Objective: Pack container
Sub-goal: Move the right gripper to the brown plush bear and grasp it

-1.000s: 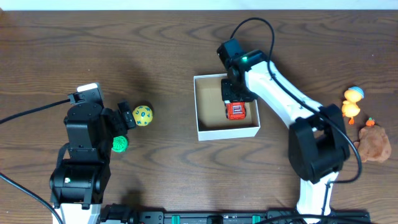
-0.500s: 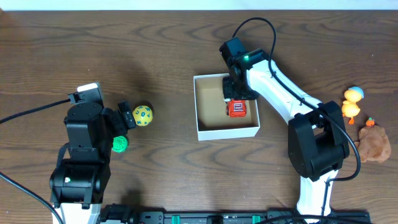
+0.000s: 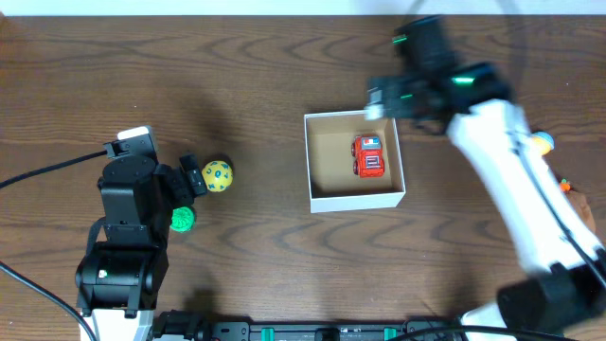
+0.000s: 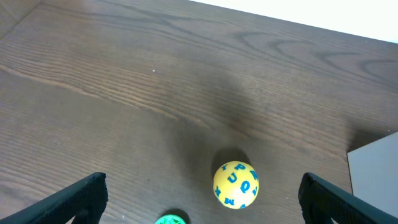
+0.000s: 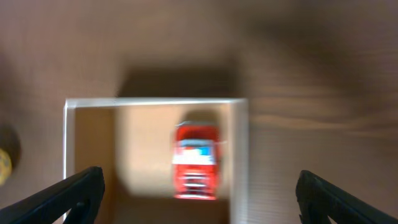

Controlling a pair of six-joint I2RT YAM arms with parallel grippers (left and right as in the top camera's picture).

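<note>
The container, a white box with a tan inside, sits mid-table. A red toy truck lies inside it near the right wall. My right gripper hangs open high above the box's far right corner, blurred by motion. In the right wrist view the truck and box lie far below my open right gripper. My left gripper stands open at the left. A yellow ball with blue letters and a green toy lie on the table far below my left gripper.
A corner of the box wall shows at the right of the left wrist view. A duck toy and a brown lump lie at the far right, partly behind my right arm.
My right gripper has opened, let go of the red truck in the box, and risen away to the back right. The box has shifted slightly right. The left arm has not moved.
</note>
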